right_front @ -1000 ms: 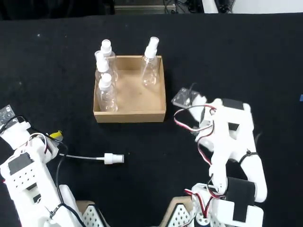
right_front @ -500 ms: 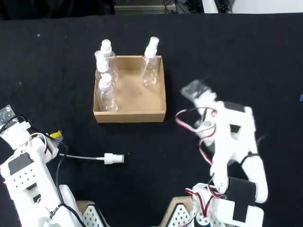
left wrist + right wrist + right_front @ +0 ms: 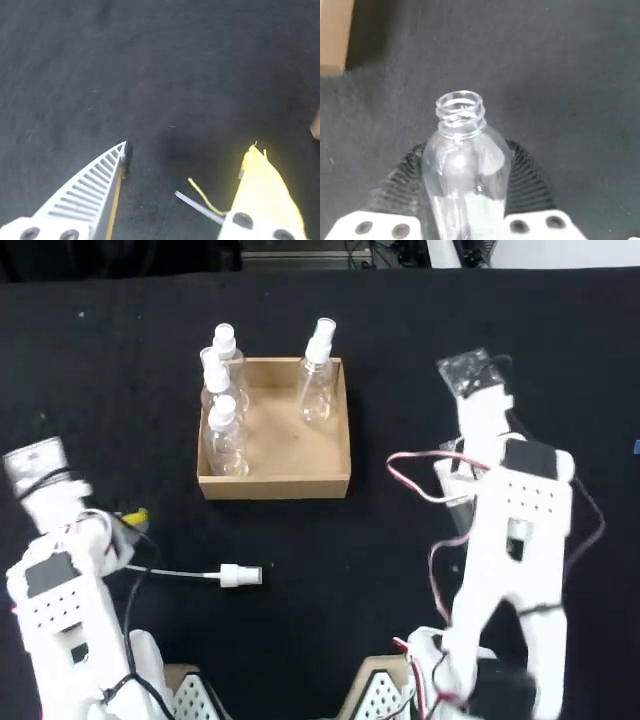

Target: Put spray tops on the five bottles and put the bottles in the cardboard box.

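The right claw pinches a clear, capless plastic bottle below its shoulder over the black counter, near the cardboard box; it is likely light, slick and squashable, best gripped gently.

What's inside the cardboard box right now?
Four spray-topped bottles stand in the cardboard box: three along the wall toward the left arm, one at the far opposite corner. The rest is bare floor; the near wall hides a strip behind it.
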Tool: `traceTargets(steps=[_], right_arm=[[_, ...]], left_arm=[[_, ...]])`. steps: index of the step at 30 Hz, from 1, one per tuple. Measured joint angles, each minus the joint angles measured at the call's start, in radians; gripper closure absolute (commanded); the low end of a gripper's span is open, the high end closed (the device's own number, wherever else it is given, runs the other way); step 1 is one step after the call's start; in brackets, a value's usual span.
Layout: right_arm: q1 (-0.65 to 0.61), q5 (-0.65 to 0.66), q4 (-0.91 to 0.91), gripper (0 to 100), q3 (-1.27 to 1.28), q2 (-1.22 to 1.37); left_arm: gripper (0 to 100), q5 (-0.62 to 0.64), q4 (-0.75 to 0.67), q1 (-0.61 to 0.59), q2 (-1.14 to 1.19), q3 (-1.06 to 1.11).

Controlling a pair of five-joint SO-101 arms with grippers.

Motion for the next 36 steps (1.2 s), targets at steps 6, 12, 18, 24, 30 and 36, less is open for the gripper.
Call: traceTargets(steps=[6,12,18,24,30,36], right_arm=[[0.005,-0.025,0.005,98.7,0.078,-0.146],[0.117,0.025,0.08,98.7,0.078,-0.169],[0.256,0.11,0.104,98.7,0.066,-0.169],[0.342,0.152,0.112,98.7,0.066,-0.169],[0.362,0.18,0.112,98.7,0.066,-0.169],[0.365,0.181,0.112,98.7,0.066,-0.169]], left_arm=[[67,-0.434,0.319,0.218,0.0,-0.169],[67,-0.838,0.617,0.433,-0.002,-0.279],[67,-0.812,0.64,0.694,-0.002,-0.285],[67,-0.703,0.397,0.882,-0.002,-0.144],[67,-0.692,0.227,0.899,0.0,-0.074],[67,-0.695,0.137,0.898,0.0,0.006]])
